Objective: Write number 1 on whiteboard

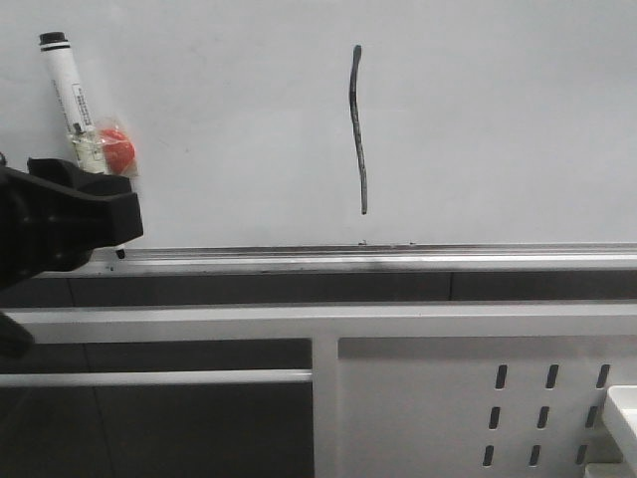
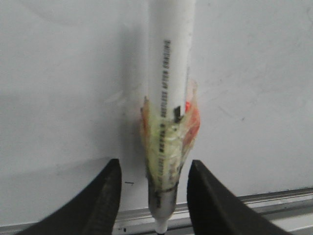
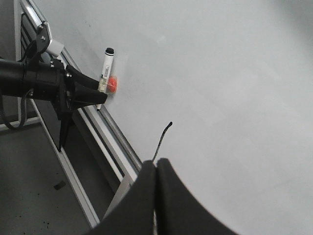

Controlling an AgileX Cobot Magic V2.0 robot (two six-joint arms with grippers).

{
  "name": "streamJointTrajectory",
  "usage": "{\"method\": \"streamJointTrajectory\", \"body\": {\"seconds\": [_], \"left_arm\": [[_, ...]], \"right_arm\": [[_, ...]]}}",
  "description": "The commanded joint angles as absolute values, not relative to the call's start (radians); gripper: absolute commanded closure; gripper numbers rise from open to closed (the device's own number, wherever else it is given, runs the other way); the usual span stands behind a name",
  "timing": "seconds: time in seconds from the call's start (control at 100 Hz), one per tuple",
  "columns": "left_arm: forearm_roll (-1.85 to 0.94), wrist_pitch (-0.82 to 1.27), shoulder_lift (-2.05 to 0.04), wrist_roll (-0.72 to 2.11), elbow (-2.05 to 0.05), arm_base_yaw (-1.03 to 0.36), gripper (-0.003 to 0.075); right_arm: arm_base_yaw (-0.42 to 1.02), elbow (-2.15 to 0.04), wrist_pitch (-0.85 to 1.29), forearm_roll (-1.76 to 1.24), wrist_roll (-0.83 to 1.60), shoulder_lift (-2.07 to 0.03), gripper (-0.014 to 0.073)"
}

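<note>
The number 1 [image 1: 356, 129] is a thin, slightly curved dark stroke near the middle of the whiteboard [image 1: 498, 119]. A white marker pen [image 1: 75, 95] with a black cap stands against the board at the far left. Clear tape and a red piece [image 1: 116, 149] are wrapped round it, and its tip rests on the silver ledge [image 1: 398, 257]. My left gripper [image 2: 154, 169] is open around the pen's lower end, with a gap showing on each side. My right gripper [image 3: 156, 164] is shut on nothing, away from the board, with the stroke [image 3: 163, 136] just beyond its tips.
Below the ledge runs a white metal frame with a perforated panel [image 1: 478, 398] at the lower right. A white tray corner [image 1: 625, 413] shows at the right edge. The left arm [image 3: 39, 83] reaches in along the board's lower edge.
</note>
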State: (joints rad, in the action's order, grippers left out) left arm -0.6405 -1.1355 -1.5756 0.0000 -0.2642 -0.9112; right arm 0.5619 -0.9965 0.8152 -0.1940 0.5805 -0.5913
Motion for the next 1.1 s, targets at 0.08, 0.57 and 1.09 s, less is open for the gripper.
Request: {"method": "streamJointTrajectory", "body": {"seconds": [0.08, 0.57, 1.09], "left_arm": [[-0.63, -1.36, -1.553, 0.0, -0.283, -0.91, 0.0382], [-0.522, -1.36, -1.348, 0.0, -0.103, -0.91, 0.0493], [-0.436, -1.36, -1.212, 0.016, 0.019, -0.91, 0.074]], "right_arm": [[0.558, -1.025, 0.742, -0.192, 0.578, -0.596, 0.0663], [0.558, -1.025, 0.762, -0.191, 0.578, -0.594, 0.0663], [0.558, -0.384, 0.223, -0.398, 0.578, -0.256, 0.0663]]}}
